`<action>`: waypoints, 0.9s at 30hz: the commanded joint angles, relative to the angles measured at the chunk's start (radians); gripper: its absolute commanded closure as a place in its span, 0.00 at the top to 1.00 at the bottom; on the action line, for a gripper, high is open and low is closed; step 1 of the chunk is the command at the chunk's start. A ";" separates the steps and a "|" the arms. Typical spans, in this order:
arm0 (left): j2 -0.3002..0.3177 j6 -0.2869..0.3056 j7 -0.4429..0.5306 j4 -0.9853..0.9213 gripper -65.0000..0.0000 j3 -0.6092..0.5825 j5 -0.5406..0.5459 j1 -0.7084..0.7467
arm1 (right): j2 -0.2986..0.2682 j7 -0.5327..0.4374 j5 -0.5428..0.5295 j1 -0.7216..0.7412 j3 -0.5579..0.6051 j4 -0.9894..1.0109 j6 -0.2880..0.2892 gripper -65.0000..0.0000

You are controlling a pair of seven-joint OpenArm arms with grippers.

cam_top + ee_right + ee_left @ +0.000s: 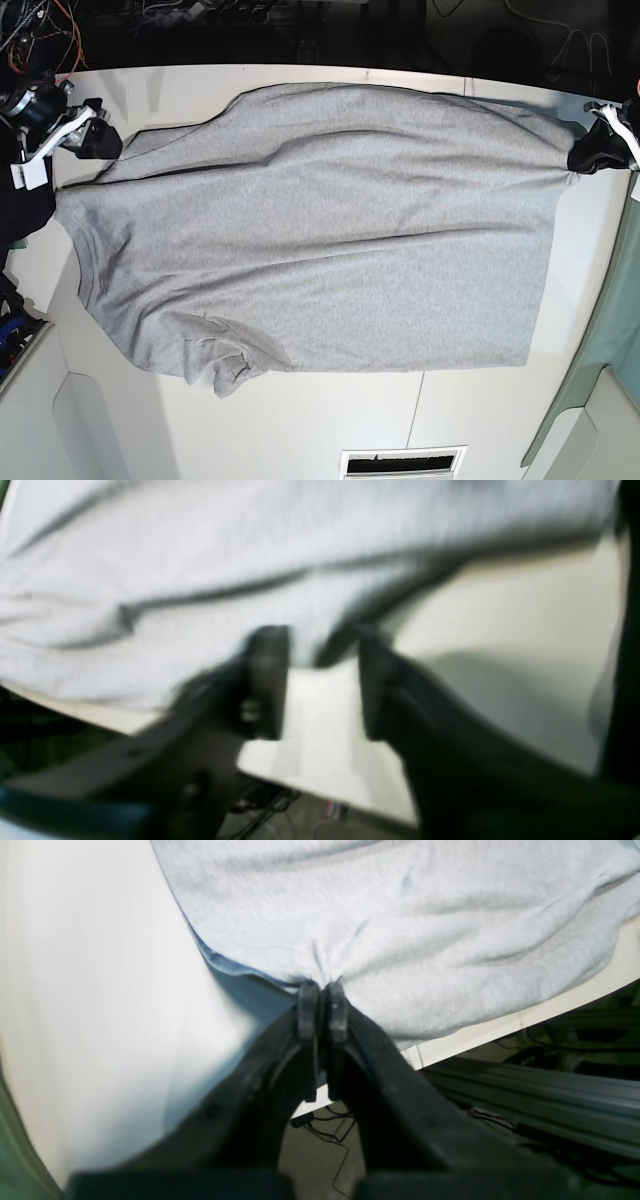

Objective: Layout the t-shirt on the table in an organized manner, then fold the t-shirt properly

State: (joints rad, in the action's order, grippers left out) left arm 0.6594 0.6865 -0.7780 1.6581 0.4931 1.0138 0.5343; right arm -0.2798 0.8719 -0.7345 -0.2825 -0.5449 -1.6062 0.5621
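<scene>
Partly lifted off the table point(300, 420), the t-shirt point(320, 230) is pinched at its edge by the left gripper point(322, 1005); the right gripper point(322, 680) is held apart.

Take the t-shirt point(320, 230) as your landmark. It lies spread on the table point(300, 420), filling most of the near half, with bare tabletop on the far side of it. Your left gripper point(578, 158) sits at the shirt's near left corner, on the cloth edge. Your right gripper point(102, 142) sits at the shirt's near right corner. A bunched sleeve lies at the shirt's far right edge.
</scene>
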 commanded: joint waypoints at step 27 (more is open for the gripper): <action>-0.008 0.012 0.033 0.009 0.00 0.010 -0.008 0.000 | 0.082 -0.154 0.085 0.093 0.043 0.178 0.000 0.00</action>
State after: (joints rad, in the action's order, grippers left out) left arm 0.6315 0.6868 -0.7631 1.6566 0.4931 0.9882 0.5365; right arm -0.1825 0.7372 -0.6308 -0.1963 -0.4988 -1.4086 0.5545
